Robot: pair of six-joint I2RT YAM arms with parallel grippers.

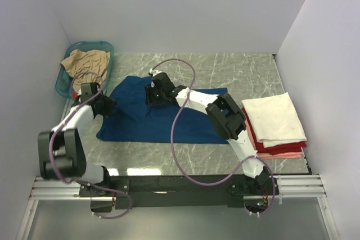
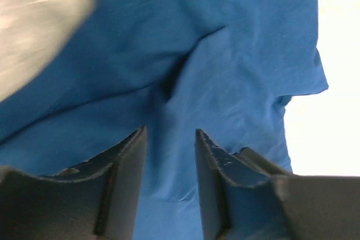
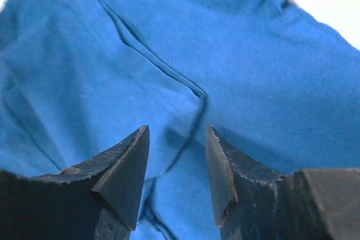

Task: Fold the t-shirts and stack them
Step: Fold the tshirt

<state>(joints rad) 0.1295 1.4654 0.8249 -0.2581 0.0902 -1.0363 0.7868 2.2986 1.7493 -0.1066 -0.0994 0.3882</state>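
The dark blue t-shirt [image 1: 163,119] lies spread out and rumpled, not yet folded, and both arms are bent over it, so I take this to be the shirt being worked. The left gripper [image 1: 107,105] hangs at the shirt's left edge. Its jaws stand apart with nothing between them, and through the gap I see only a soft crease and a sleeve beyond. My guess is that it sits there to catch that side and carry it inward. The right gripper [image 1: 154,95] is low over the far middle of the shirt, near a lifted hump of cloth. Its jaws are also parted and empty, straddling a thin raised fold that runs between them, which looks like the place it means to pinch. Whether either set of tips is pressing on the fabric or just clear of it, I cannot tell. Well off to the shirt's right is the finished pile, with a cream-white shirt [image 1: 274,119] squared on top, a red one [image 1: 253,135] under it and a pink one [image 1: 283,154] at the bottom. It is out of the way so the folding has room. Beyond the shirt's far left corner a tan shirt [image 1: 84,62] waits crumpled in the teal basket [image 1: 104,44]. The job seems a little past halfway.
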